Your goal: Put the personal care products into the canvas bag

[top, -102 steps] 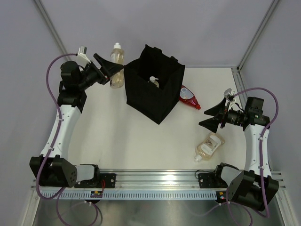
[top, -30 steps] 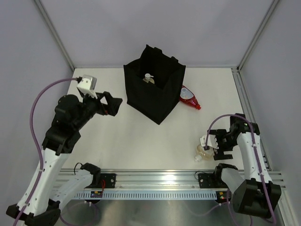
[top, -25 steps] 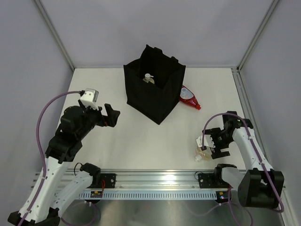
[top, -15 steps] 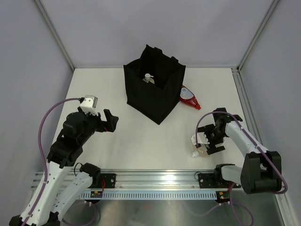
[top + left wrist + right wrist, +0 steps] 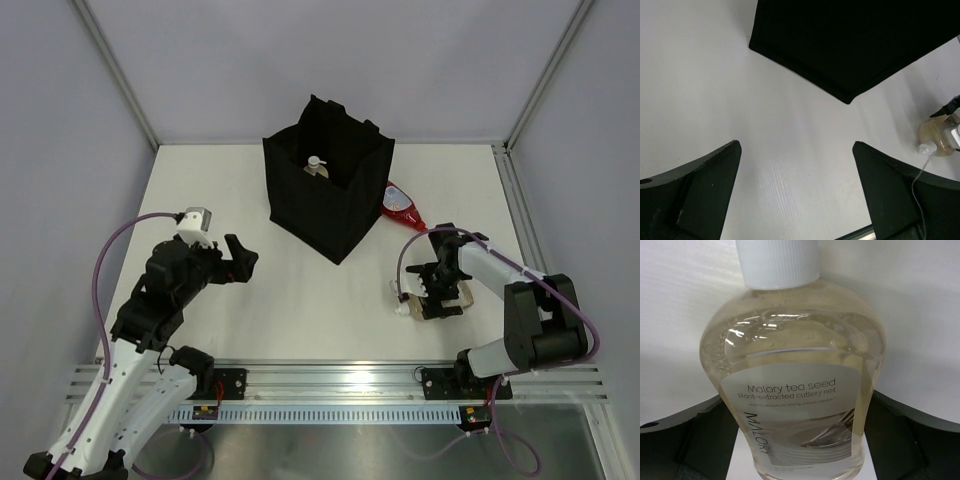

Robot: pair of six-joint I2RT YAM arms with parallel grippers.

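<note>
At the left of the worktop (image 5: 320, 315), the left gripper (image 5: 240, 258) is held above bare surface with its jaws spread wide and nothing between them. It is pointed toward the canvas bag (image 5: 335, 215), from which it is well apart. In the left wrist view only the bag's lower corner and the white surface are seen between the two dark fingers. The bag is stood upright at the middle far side, its mouth open, and a pale bottle with a white cap (image 5: 316, 166) is seen inside it. Just beside the bag's right wall a red squeeze bottle (image 5: 400, 208) is laid on the surface, touching or nearly touching the fabric — which of the two cannot be told. Nearer the front and further right, the right gripper (image 5: 432, 296) is lowered over an amber-liquid bottle (image 5: 795, 355) that is laid on its side, its white cap (image 5: 777, 262) turned to the left. In the right wrist view the jaws are open around both flanks of this bottle — the label, marked "Malory tea seed", is faced toward the camera.
</note>
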